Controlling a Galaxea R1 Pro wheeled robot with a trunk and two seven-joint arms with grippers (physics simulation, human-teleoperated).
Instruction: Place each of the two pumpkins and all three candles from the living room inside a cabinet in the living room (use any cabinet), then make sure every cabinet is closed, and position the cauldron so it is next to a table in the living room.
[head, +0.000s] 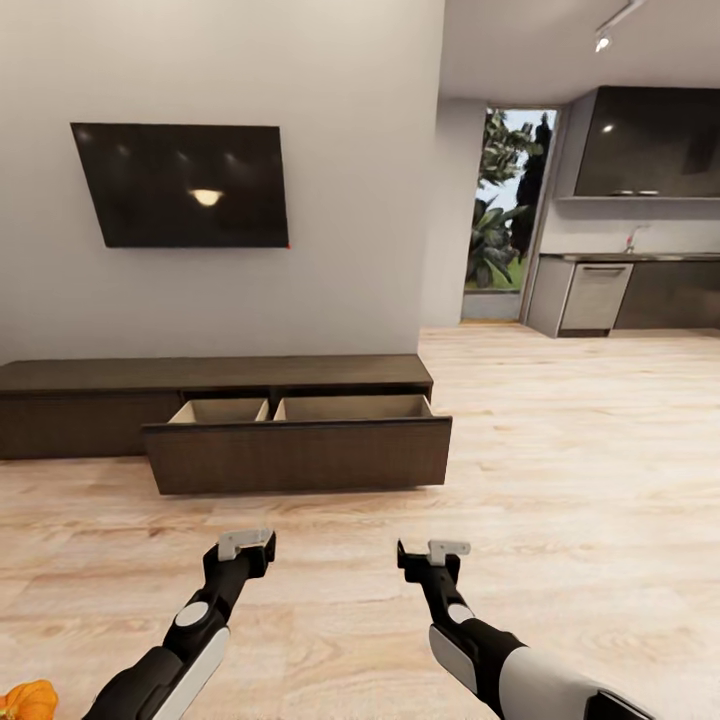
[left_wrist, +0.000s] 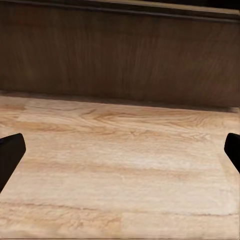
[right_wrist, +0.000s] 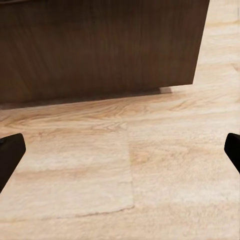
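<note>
The cabinet (head: 200, 375) is a long, low, dark brown unit against the wall. Its right drawer (head: 300, 455) is pulled out, and its pale wood inside is split into two compartments. I cannot see the drawer's floor. One orange pumpkin (head: 25, 700) peeks in at the lower left corner, beside my left arm. My left gripper (head: 245, 545) and right gripper (head: 432, 552) hover over the wooden floor a short way in front of the drawer, both open and holding nothing. The left wrist view has the drawer front (left_wrist: 120, 55) ahead of the open left gripper (left_wrist: 120, 155). The right wrist view has the drawer's right end (right_wrist: 100, 50) ahead of the open right gripper (right_wrist: 120, 155).
A black TV (head: 185, 185) hangs on the wall above the cabinet. Far right, past the wall corner, stand dark grey kitchen cupboards (head: 640, 290) and a glass doorway (head: 505, 215). Light wooden floor (head: 560, 480) stretches to the right.
</note>
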